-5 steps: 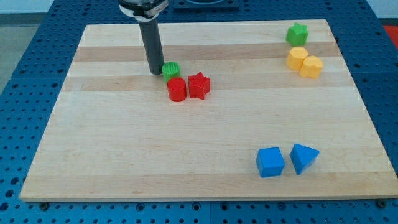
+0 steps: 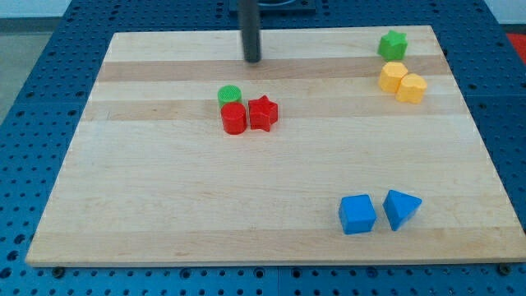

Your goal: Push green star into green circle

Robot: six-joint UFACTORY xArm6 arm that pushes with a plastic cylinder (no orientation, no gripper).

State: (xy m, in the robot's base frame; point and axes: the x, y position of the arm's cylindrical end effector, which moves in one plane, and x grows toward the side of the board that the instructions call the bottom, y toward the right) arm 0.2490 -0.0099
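Note:
The green star (image 2: pixel 393 43) lies near the board's top right corner. The green circle (image 2: pixel 229 95) sits left of the board's middle, touching the top of a red cylinder (image 2: pixel 233 118). My tip (image 2: pixel 252 60) is on the board above and slightly right of the green circle, with a clear gap between them. It is far to the left of the green star. The rod rises out of the view's top.
A red star (image 2: pixel 263 113) touches the red cylinder's right side. Two yellow blocks (image 2: pixel 401 81) sit just below the green star. A blue cube (image 2: pixel 357 214) and a blue triangle (image 2: pixel 400 208) lie at the lower right. The wooden board (image 2: pixel 164 205) rests on a blue pegboard.
My tip has moved from beside the green circle's left side up and to the right, away from it. The green circle has moved slightly right and down the board; the other blocks have not visibly moved.

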